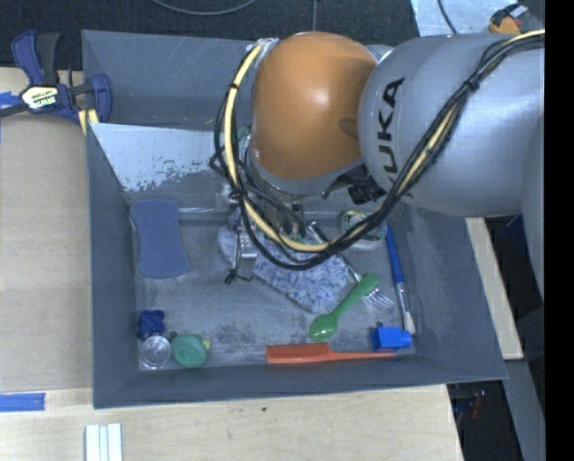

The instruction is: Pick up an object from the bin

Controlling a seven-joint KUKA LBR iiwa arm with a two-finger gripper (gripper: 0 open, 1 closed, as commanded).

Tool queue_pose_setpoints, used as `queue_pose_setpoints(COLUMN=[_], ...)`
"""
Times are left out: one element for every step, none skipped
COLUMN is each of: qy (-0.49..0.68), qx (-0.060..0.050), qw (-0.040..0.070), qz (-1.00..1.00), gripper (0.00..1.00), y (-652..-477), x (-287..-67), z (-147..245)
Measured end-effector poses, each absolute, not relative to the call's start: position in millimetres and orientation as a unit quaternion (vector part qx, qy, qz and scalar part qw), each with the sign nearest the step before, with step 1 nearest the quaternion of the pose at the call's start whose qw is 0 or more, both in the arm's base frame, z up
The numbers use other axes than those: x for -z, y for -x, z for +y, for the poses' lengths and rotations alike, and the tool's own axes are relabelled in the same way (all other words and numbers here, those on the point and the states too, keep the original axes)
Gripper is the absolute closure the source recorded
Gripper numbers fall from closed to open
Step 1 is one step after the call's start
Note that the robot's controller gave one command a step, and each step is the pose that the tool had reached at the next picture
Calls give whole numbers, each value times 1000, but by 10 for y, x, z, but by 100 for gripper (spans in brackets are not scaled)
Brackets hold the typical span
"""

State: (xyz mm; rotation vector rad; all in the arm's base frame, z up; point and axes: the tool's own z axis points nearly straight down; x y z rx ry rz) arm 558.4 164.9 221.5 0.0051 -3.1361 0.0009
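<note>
Mostly hidden beneath the arm's orange cover, the gripper [241, 255] hangs at the middle of the bin [109, 286], over the left end of a crumpled grey-blue cloth [311, 281]. Whether it is spread or closed cannot be told. The arm covers the cloth's far part. A green spoon [343, 307] lies at the cloth's near-right edge, and a blue pad [159, 238] lies by the left wall.

At centre left we see a blue oblong pad [158, 238] lying flat. At lower left, a small clear bottle with a blue cap [153, 339] sits just beside a round green piece [190, 351]. Along the bottom lies an orange-red stick [325, 354], with a blue block [393, 337] at its right end. A green plastic spoon [340, 310] lies just above it, and a blue-handled toothbrush [394, 272] further right.
</note>
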Motion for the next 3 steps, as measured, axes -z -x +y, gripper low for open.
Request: queue_pose_setpoints(qy=[0,84,-47], qx=[1,1,1], qw=[-1,-3,-4], qz=[-1000,-996,-999], gripper=[0,0,0], y=[-5601,-6040,-6142], x=[-2265,-1123,-707], z=[1639,1312,1138])
